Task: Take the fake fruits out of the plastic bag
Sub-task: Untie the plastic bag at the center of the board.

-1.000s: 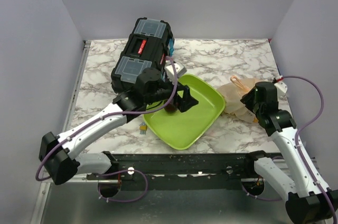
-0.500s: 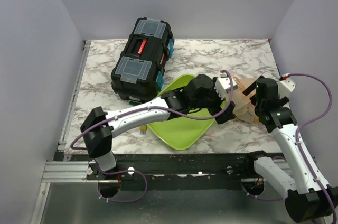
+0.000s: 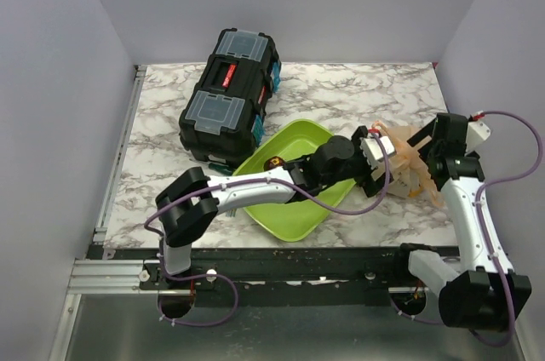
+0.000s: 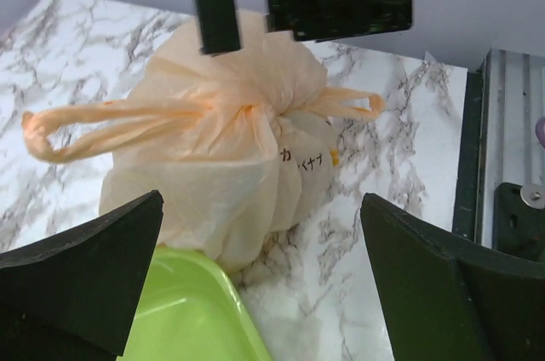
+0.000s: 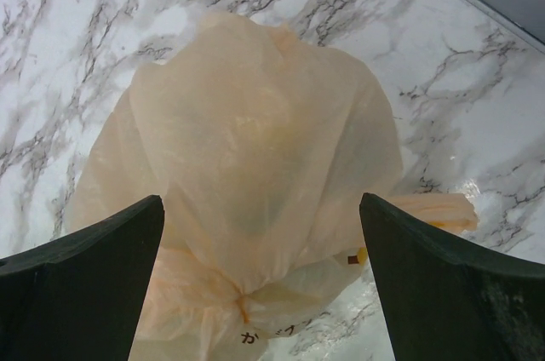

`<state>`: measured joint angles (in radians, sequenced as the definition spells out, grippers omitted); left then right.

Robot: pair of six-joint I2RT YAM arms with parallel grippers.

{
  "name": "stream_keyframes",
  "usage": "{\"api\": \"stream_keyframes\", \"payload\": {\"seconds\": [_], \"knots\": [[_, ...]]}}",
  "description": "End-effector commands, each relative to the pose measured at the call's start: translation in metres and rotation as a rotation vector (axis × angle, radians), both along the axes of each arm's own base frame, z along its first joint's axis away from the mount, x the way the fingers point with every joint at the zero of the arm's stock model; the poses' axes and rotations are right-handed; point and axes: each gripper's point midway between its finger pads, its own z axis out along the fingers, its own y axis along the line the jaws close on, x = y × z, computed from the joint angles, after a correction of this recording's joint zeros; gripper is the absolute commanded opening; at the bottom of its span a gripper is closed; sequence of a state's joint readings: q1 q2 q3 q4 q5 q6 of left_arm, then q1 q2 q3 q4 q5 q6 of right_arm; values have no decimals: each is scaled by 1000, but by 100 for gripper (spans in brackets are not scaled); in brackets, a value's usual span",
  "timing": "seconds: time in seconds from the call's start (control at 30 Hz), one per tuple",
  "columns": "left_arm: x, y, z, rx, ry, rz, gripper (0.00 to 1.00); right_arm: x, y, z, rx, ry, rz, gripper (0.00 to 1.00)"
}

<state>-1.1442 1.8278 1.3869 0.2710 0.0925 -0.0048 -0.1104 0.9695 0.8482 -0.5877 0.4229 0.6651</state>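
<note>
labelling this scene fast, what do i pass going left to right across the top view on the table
black toolbox → lime-green tray → plastic bag

Left arm stretches low toward 3 o'clock; left gripper jaws spread wide. Right arm stands tall; right gripper points toward 9 o'clock, jaws wide apart.

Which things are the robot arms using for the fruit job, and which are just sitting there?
For the job:
plastic bag, knotted at the top
dark fruit, already out
green tray, holding that fruit

Just lying about:
black toolbox, at the back of the table
</note>
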Motion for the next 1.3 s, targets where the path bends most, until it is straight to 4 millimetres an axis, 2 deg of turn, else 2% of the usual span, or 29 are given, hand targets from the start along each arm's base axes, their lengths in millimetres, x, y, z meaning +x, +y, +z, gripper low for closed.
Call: {"api": "stream_keyframes", "payload": {"seconds": [0.0, 0.07, 0.2, 0.27, 0.37, 0.57, 0.63, 0.83, 0.93, 1.03, 1.1, 1.13, 1.2, 1.27], "knots": [[0, -31, 14, -109, -172, -26, 97, 12, 5, 10, 43, 74, 21, 100], [1, -41, 7, -71, -189, -30, 95, 9, 6, 16, 66, 115, 3, 100], [7, -53, 0, -61, -224, -21, 93, 12, 16, 29, 64, 68, 98, 100], [11, -60, -10, -32, -241, -16, 81, 8, 16, 33, 57, 37, 98, 100], [25, -64, -21, 0, -267, 56, 72, 6, 22, 38, 76, -3, 120, 100], [31, -73, -31, 35, -303, 60, 61, 0, 33, 19, 107, 25, 173, 100], [32, -75, -35, 51, -305, 58, 56, -2, 31, 10, 105, 73, 168, 100], [39, -74, -53, 120, -305, 78, 55, -7, 30, 7, 110, 125, 159, 100], [37, -74, -59, 141, -298, 66, 50, -10, 23, -2, 90, 161, 119, 98], [35, -74, -65, 164, -295, 48, 46, -10, 20, -7, 76, 191, 118, 93], [36, -74, -67, 174, -293, 53, 25, -8, 21, -9, 82, 191, 130, 88], [37, -74, -68, 179, -291, 59, 21, -7, 24, -10, 92, 184, 138, 83], [37, -74, -70, 190, -289, 55, 19, -4, 31, -13, 120, 177, 170, 76], [36, -72, -70, 194, -289, 49, 17, -5, 34, -16, 139, 184, 174, 75]]}}
